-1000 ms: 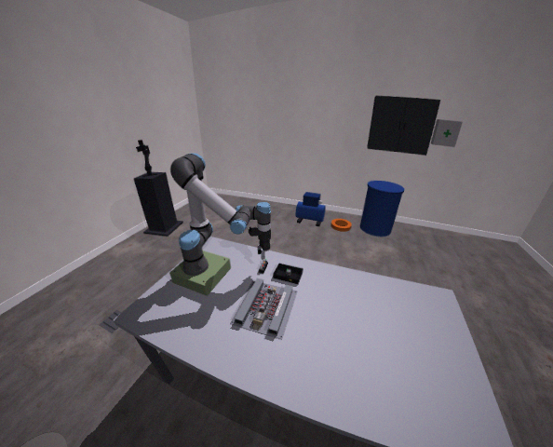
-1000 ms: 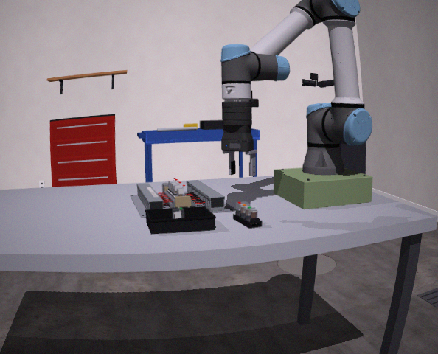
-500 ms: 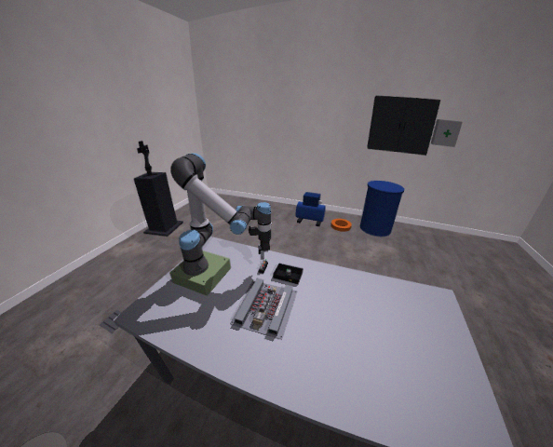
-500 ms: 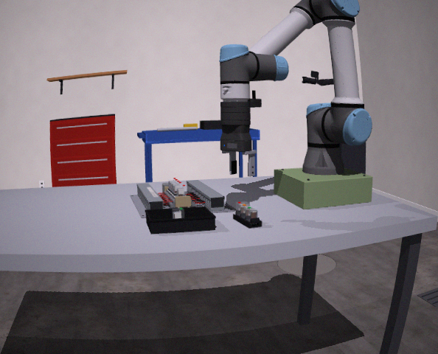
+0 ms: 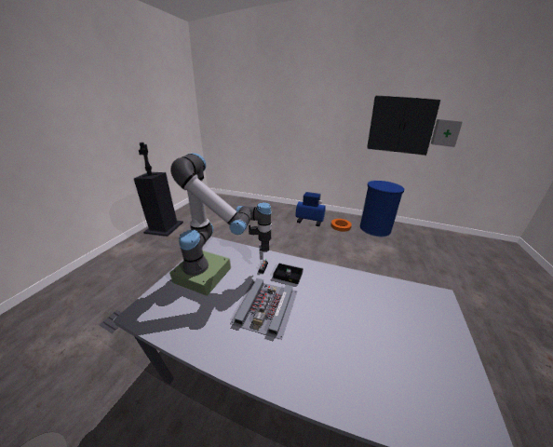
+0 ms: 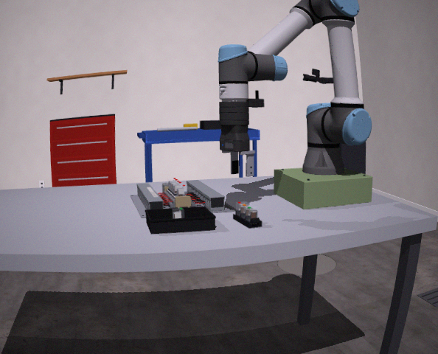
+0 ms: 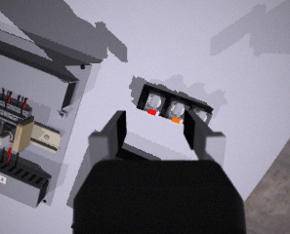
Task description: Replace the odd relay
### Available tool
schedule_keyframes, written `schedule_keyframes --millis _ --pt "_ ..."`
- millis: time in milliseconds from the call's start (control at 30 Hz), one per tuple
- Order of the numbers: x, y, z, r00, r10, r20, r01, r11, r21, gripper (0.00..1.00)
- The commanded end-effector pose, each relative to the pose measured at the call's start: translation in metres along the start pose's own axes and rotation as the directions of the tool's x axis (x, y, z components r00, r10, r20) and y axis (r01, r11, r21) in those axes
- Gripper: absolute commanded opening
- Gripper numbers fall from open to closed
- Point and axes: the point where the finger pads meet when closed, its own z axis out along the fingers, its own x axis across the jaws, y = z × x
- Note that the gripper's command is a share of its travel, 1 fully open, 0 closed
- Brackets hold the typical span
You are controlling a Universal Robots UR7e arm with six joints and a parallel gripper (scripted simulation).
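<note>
My gripper (image 6: 242,173) is open and empty, hanging well above the table over the black spare holder (image 6: 247,214). In the wrist view the holder (image 7: 176,107) lies between and beyond my fingers. It holds a spare with a red button (image 7: 152,112) and one with an orange button (image 7: 176,120). My right finger partly hides a third spare. The panel (image 6: 179,192) carries the relay row with red buttons (image 6: 175,181). The black tray (image 6: 180,220) in front of it holds a relay with a green button (image 6: 178,213).
The panel's grey cable ducts (image 6: 206,193) flank the relay row. The arm's green base block (image 6: 323,187) stands at the table's right end. The tray (image 5: 288,273) and the holder (image 5: 263,265) lie close together beside the panel (image 5: 264,307).
</note>
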Motion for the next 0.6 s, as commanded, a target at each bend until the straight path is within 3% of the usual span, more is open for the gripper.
schedule_keyframes --millis 0,67,467,567 --pt "-0.0001 0.0004 -0.0004 0.991 0.132 0.000 -0.132 0.991 -0.001 1.00" --pt "0.0000 0.0004 -0.0004 0.975 0.223 0.001 -0.223 0.975 -0.001 1.00" --pt "0.0000 0.0004 -0.0004 0.975 0.223 0.001 -0.223 0.975 -0.001 1.00" --pt "0.0000 0.0004 -0.0004 0.958 0.286 0.001 -0.286 0.958 -0.001 1.00"
